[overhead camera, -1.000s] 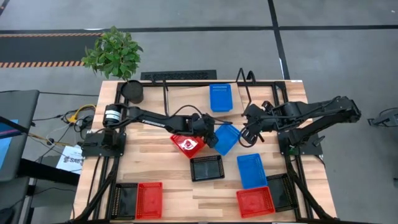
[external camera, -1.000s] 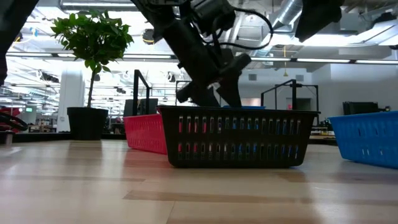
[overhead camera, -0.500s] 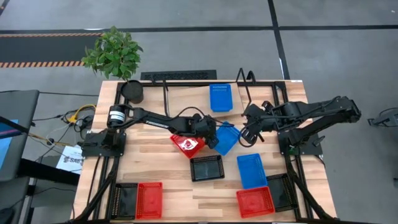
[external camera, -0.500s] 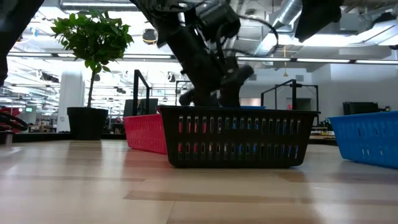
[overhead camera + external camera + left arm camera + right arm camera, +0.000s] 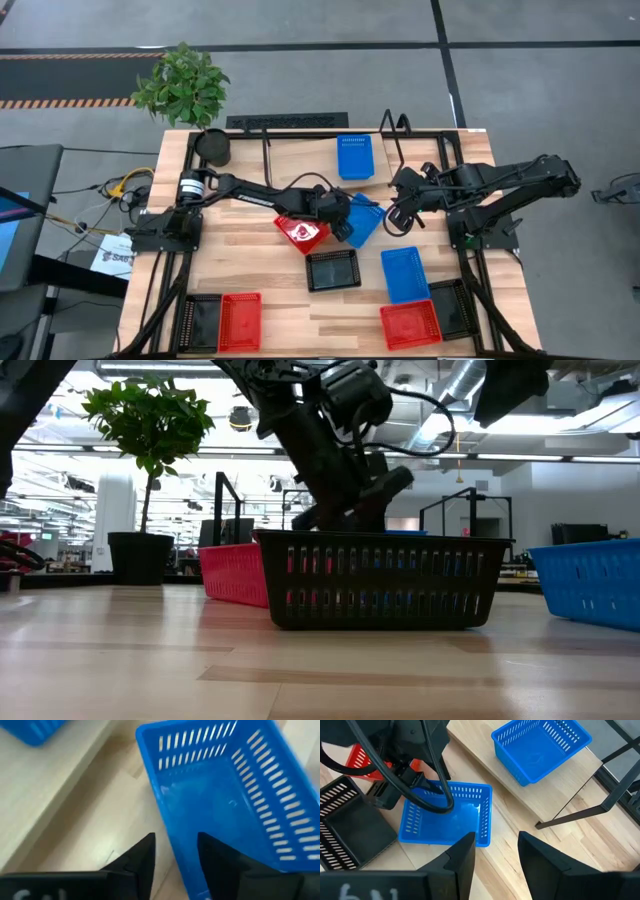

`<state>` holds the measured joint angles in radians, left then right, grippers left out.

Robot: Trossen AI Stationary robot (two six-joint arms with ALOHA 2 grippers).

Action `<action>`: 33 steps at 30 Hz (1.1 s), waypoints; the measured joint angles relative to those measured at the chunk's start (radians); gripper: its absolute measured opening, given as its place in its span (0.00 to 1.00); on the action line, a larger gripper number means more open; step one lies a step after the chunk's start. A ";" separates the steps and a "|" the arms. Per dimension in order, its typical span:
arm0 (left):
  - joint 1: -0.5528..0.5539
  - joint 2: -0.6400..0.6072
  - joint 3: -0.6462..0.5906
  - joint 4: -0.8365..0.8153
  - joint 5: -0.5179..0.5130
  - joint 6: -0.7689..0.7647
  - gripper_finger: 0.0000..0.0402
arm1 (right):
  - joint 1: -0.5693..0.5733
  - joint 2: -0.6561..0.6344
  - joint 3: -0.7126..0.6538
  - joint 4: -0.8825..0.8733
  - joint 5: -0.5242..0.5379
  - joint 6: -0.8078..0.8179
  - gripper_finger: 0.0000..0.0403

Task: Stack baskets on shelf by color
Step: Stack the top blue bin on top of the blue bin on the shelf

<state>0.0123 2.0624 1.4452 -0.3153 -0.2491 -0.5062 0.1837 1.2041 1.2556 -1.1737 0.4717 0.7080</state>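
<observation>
A blue basket (image 5: 368, 222) (image 5: 220, 805) lies askew on its base at the table's middle. My left gripper (image 5: 345, 225) (image 5: 176, 865) is open and slants down over it. One finger is inside and one outside a long wall (image 5: 167, 825), with wood and blue floor showing on either side of that wall. My right gripper (image 5: 398, 215) (image 5: 496, 860) hangs open and empty above the basket's right side. A second blue basket (image 5: 354, 157) (image 5: 540, 747) stands on the shelf (image 5: 300, 160) at the far edge.
A red basket (image 5: 302, 232) lies left of my left gripper, and a black one (image 5: 333, 269) (image 5: 380, 585) lies nearer. Another blue basket (image 5: 405, 273) is to the right. Black and red pairs sit at the near corners (image 5: 222, 322) (image 5: 425, 318). A potted plant (image 5: 183, 85) stands far left.
My left gripper has settled lower over the blue basket's left wall. The basket has stayed where it was.
</observation>
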 joint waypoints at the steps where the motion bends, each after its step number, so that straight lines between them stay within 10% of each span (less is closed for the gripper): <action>1: -0.001 0.000 0.003 -0.001 -0.001 -0.001 0.29 | 0.000 0.000 0.000 0.000 0.000 0.000 0.42; 9: -0.001 -0.001 0.021 -0.013 0.004 0.001 0.02 | 0.000 0.000 0.000 0.000 -0.002 0.001 0.41; 33: 0.009 -0.129 0.093 -0.087 0.084 0.027 0.00 | 0.001 -0.002 0.000 -0.040 -0.002 0.072 0.40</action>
<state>0.0218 1.9339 1.5383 -0.4019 -0.1652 -0.4789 0.1844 1.2024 1.2556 -1.2140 0.4699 0.7795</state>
